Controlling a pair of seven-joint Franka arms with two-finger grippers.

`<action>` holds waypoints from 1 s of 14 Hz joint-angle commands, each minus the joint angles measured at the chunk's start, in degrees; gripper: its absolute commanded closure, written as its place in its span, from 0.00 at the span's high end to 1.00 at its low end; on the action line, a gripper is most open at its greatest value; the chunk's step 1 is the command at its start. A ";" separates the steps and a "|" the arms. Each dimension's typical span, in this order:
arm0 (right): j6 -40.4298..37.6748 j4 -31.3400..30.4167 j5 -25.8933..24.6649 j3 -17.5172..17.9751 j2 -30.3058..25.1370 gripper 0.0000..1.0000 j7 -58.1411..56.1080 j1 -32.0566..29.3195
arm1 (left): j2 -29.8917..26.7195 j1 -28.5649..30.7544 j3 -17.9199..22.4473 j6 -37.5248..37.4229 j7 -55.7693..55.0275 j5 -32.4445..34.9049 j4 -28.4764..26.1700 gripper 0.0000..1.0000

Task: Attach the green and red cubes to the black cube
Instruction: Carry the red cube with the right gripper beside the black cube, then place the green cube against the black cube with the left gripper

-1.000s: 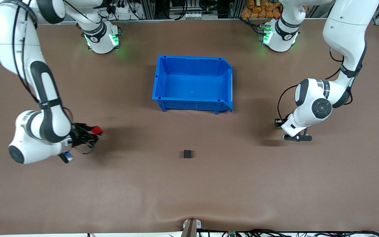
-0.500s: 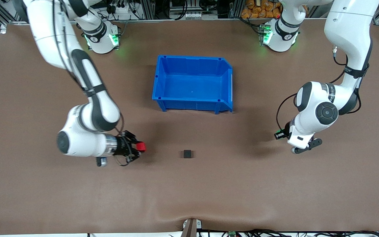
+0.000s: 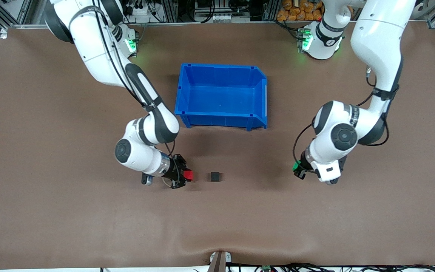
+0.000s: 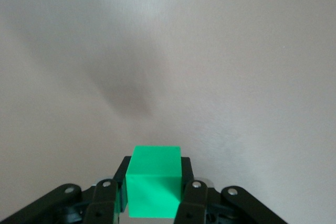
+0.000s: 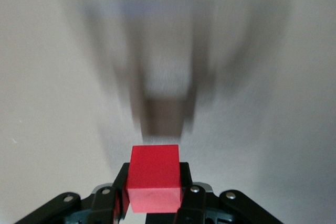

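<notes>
The black cube [image 3: 215,176] sits on the brown table, nearer the front camera than the blue bin. My right gripper [image 3: 186,175] is shut on the red cube [image 3: 189,175] and holds it low beside the black cube, toward the right arm's end. The red cube shows between the fingers in the right wrist view [image 5: 155,178]. My left gripper [image 3: 297,168] is shut on the green cube [image 3: 296,166], low over the table toward the left arm's end, well apart from the black cube. The green cube fills the jaws in the left wrist view [image 4: 154,188].
An empty blue bin [image 3: 260,87] stands at the table's middle, farther from the front camera than the black cube. The brown table surface [image 3: 240,219] spreads all around.
Both arms have swung in toward the black cube. The right gripper with the red cube moved close beside it. The left gripper with the green cube moved toward the middle.
</notes>
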 commanded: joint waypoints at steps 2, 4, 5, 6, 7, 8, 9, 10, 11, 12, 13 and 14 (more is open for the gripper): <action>0.87 4.04 1.11 1.51 3.04 0.00 2.77 1.18 | 4.60 -4.04 0.20 -1.25 -15.42 -2.31 4.57 0.00; 2.88 5.26 1.20 1.77 4.35 0.00 3.03 2.06 | 9.08 -6.94 0.20 -1.25 -23.68 -3.99 10.36 0.00; 3.76 6.06 1.20 1.77 5.23 0.00 3.90 2.51 | 11.27 -8.25 0.29 -1.25 -27.55 -4.34 13.43 0.00; 3.86 7.02 1.11 1.77 6.02 0.00 4.87 2.77 | 12.77 -9.49 0.29 -1.25 -30.98 -4.35 15.55 0.00; 3.86 7.47 1.11 1.77 6.37 0.00 5.05 2.95 | 13.57 -10.37 0.29 -0.99 -32.84 -4.35 16.62 0.00; 3.95 7.64 1.11 1.77 6.55 0.00 5.05 3.04 | 14.10 -10.81 0.29 -0.82 -33.99 -4.43 17.33 0.00; 3.95 7.91 1.11 1.77 6.99 0.00 5.05 3.30 | 14.72 -11.51 0.20 -0.64 -35.31 -4.43 18.20 0.00; 4.30 7.91 1.11 1.77 7.25 0.01 5.14 3.56 | 15.42 -12.30 0.29 -0.55 -36.63 -4.43 19.34 0.00; 4.47 7.82 1.02 1.77 7.34 0.50 5.14 3.56 | 16.04 -12.57 0.20 -0.55 -37.34 -4.43 20.31 0.00; 4.39 7.74 0.41 1.68 7.17 0.99 5.14 3.56 | 16.74 -13.36 0.20 -0.55 -37.87 -4.43 21.02 0.00; 3.87 7.73 0.32 1.68 6.91 1.00 4.88 2.78 | 17.79 -14.15 0.20 -0.46 -38.13 -4.52 22.15 0.00; 3.60 7.73 -0.29 1.51 6.38 1.00 4.36 2.69 | 19.19 -14.59 0.03 -0.38 -38.66 -4.52 23.65 0.00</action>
